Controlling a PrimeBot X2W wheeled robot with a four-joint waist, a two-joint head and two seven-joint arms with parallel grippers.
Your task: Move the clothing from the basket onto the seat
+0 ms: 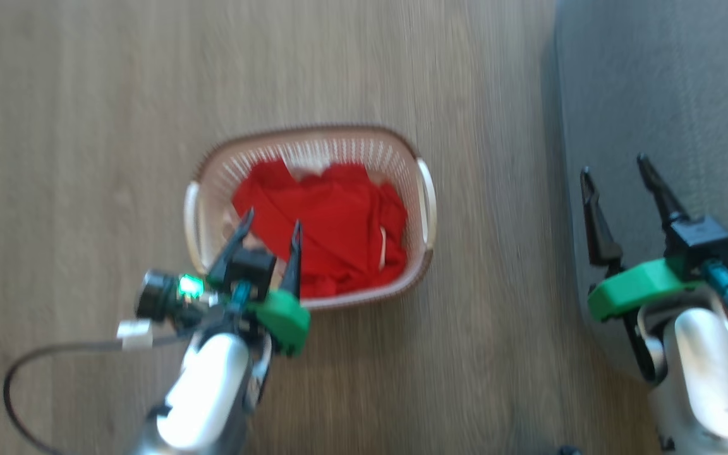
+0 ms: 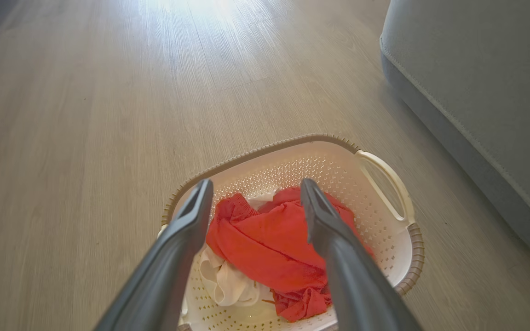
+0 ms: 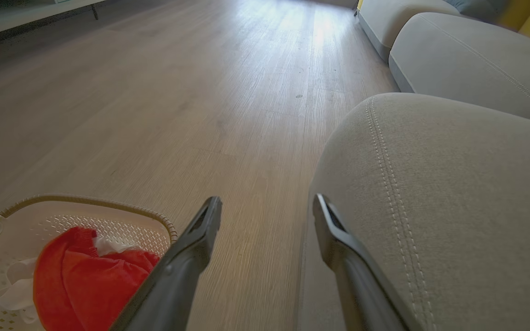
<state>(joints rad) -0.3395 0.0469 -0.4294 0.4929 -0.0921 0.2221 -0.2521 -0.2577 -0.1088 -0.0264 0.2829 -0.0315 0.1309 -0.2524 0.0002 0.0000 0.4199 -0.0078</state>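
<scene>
Red clothing (image 1: 332,227) heaped in basket (image 1: 313,136) on floor, seat (image 1: 673,76) close alongside. Left gripper (image 1: 273,218) hovers over heap, fingers spread, nothing held. Right gripper (image 1: 613,164) likewise spread, above seat edge. Fabric looks soft, light, floppy: pinch raised fold mid-heap.

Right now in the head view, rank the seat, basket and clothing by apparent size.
1. seat, though cropped by the frame edge
2. basket
3. clothing, lying inside the basket
</scene>
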